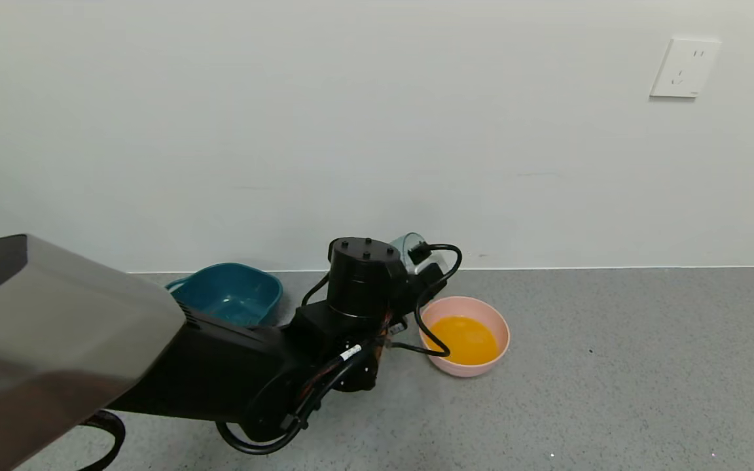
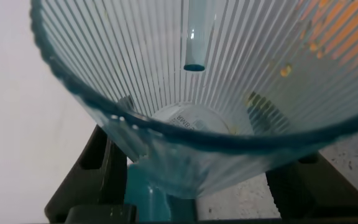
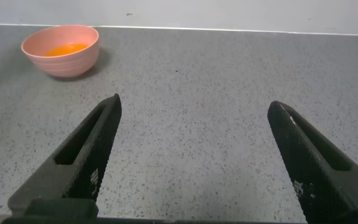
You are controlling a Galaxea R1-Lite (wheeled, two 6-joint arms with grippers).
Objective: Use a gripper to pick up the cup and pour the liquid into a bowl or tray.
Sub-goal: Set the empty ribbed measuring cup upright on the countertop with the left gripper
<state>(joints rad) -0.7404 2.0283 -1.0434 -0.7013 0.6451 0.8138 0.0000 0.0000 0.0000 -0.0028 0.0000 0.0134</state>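
Clamped on the cup (image 1: 411,247), the left gripper (image 1: 424,267) holds the ribbed blue-green tumbler tipped over, raised just behind the near-left rim of the pink bowl (image 1: 496,356). From the left wrist camera, the cup (image 2: 229,112) fills almost the whole view, mouth toward the lens, its base pinned between the black fingers (image 2: 101,168) of the left gripper (image 2: 197,186); only a few orange droplets cling to the inside wall, and the tumbler looks otherwise drained. A black cable (image 1: 424,314) loops from the wrist across the bowl's near-left edge. Inside the bowl lies the liquid (image 1: 465,339), an opaque orange-yellow pool covering its bottom. The bowl rests on the grey speckled table top. The right gripper (image 3: 197,162) hangs low over that table top with its fingers spread wide and nothing between them, the bowl (image 3: 61,51) and its orange liquid (image 3: 66,48) well apart from it. Behind the left arm, a dark teal tub (image 1: 230,293) sits near the white wall (image 1: 377,131), which carries a power socket (image 1: 684,67) at upper right.
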